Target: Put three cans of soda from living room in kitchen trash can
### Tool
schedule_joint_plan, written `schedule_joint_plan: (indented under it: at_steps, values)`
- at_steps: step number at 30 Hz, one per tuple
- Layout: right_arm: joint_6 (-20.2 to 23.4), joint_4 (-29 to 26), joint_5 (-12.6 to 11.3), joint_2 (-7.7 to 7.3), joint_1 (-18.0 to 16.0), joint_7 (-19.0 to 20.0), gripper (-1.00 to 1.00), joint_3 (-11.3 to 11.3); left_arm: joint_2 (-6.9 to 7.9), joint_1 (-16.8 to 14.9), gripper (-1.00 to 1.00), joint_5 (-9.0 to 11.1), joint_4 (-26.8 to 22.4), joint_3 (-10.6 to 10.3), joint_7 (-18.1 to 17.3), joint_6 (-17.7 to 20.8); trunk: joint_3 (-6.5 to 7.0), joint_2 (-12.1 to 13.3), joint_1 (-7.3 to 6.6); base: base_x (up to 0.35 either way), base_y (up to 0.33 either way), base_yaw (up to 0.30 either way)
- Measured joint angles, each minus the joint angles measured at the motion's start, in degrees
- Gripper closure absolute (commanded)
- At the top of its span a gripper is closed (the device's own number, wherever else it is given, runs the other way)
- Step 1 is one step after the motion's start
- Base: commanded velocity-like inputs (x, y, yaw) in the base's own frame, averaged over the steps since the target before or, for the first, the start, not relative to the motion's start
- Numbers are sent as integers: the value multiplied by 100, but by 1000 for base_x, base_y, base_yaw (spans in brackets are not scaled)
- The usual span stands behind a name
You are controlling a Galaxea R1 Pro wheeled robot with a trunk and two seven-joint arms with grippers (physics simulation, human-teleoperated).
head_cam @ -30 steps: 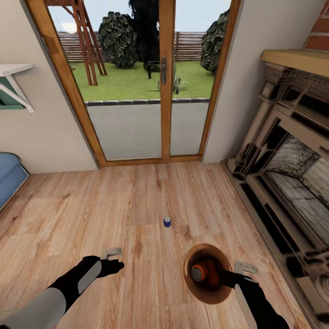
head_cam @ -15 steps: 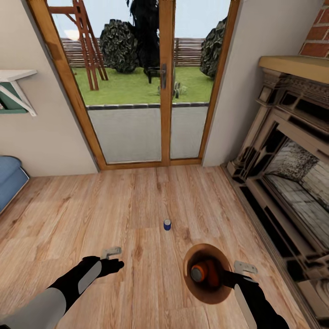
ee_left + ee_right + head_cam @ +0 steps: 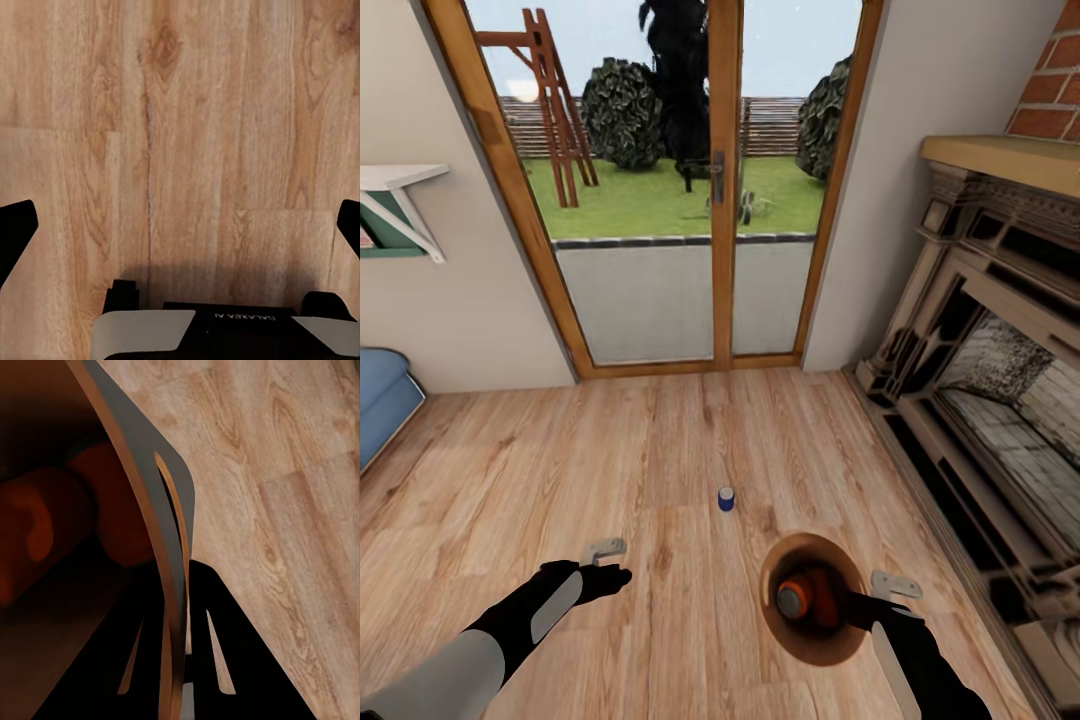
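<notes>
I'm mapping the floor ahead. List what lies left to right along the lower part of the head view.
Left pincer → blue can → brown bin with an orange can inside → right pincer gripping the bin's rim.

One small dark blue cylindrical soda can (image 3: 726, 498) stands on the floor. One round copper-brown bin (image 3: 815, 652) contains two orange cans (image 3: 800, 597). Two glass door panels (image 3: 650, 180) show.
</notes>
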Motion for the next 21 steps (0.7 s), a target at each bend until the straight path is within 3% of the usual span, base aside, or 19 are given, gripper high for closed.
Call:
schedule_joint_plan:
  at_steps: [21]
  values:
    - [-1, 4, -7, 9, 0, 3, 100, 14, 0, 0, -100, -5, 2, -5, 4, -7, 195, 0, 0, 0, 0, 0]
